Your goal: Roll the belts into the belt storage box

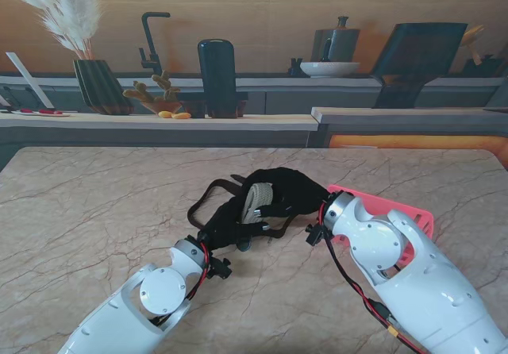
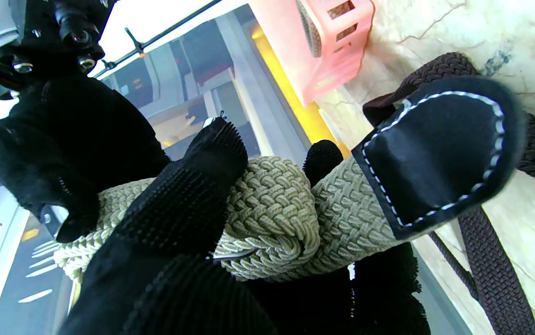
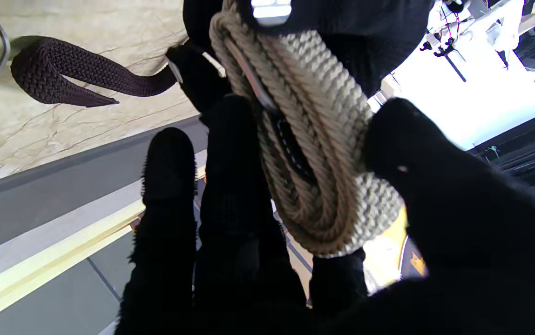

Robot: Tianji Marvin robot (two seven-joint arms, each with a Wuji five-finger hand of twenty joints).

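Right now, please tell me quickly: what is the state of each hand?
Left hand: closed on the rolled beige belt.
Right hand: closed on the same beige belt roll.

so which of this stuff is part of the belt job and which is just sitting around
Part of the job:
- beige belt, coiled, gripped by the left hand and right hand
- dark belt, loose on the table
- pink storage box

Just sitting around:
- vase with plumes
- white bowl

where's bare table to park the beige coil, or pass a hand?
Free: the marble table left of the dark belt, and the far strip between the hands and the table's far edge. Crowded: the centre, where left hand and right hand grip the beige belt, and the pink box on the right.
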